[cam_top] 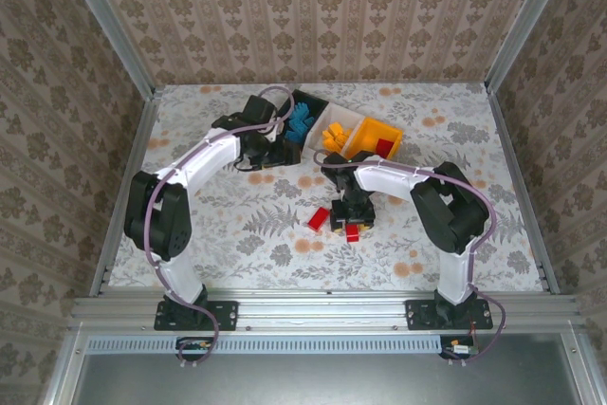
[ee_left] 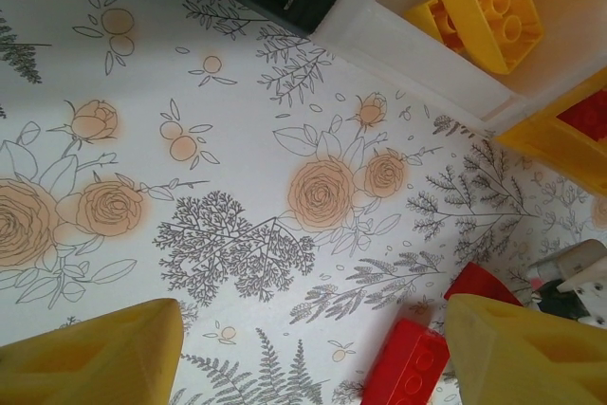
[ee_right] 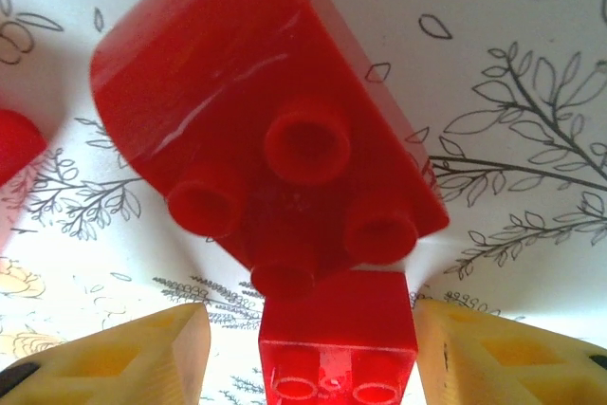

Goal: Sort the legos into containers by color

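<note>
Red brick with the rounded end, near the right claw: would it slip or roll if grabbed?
Probably stiff and light: the red brick looks like hard moulded plastic. Its glossy, curved end could slip when pinched. It seems to lie flat, studs up, so a push would likely slide it, not roll it.

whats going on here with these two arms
Two arms are sorting lego bricks by colour. Blue bricks sit in the black bin, yellow bricks in the white bin, a red brick in the orange-yellow bin. The right gripper hangs open over red bricks on the table; the left gripper is open and empty near the bins.
</note>
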Available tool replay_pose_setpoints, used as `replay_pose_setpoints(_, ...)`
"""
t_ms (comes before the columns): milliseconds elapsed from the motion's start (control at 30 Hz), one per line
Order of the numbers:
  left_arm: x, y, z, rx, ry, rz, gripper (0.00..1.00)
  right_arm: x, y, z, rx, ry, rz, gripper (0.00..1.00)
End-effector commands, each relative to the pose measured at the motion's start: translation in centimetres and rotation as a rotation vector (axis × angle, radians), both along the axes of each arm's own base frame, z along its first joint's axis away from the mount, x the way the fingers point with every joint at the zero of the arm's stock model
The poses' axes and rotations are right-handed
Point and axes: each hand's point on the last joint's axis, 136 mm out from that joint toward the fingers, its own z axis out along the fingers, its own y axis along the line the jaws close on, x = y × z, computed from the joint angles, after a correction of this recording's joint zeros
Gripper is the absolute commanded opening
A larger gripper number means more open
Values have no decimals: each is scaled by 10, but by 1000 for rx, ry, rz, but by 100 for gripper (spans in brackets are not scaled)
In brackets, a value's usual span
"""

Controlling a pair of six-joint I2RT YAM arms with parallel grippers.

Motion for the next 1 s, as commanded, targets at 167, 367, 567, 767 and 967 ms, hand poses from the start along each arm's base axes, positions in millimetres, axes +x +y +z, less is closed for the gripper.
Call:
replay_pose_setpoints(167, 1, 6, 17, -24, -11, -1, 74, 2, 1, -6, -26, 11, 1, 58)
replay_pose_setpoints(367, 0, 6, 12, -23, 0, 2, 74, 3, -5, -1, -50, -3, 8, 38)
replay_pose_setpoints(567, 4, 1, 10, -37, 8, 9, 74, 3, -17, 28, -65, -53, 16, 36)
replay_pose_setpoints(767, 13, -4, 12, -45, 3, 11, 74, 28, -22, 83, 32, -151, -46, 36)
replay_pose_setpoints(967, 10, -11, 14, -46, -5, -6, 74, 85, -35, 123, 126, -238, -144, 37)
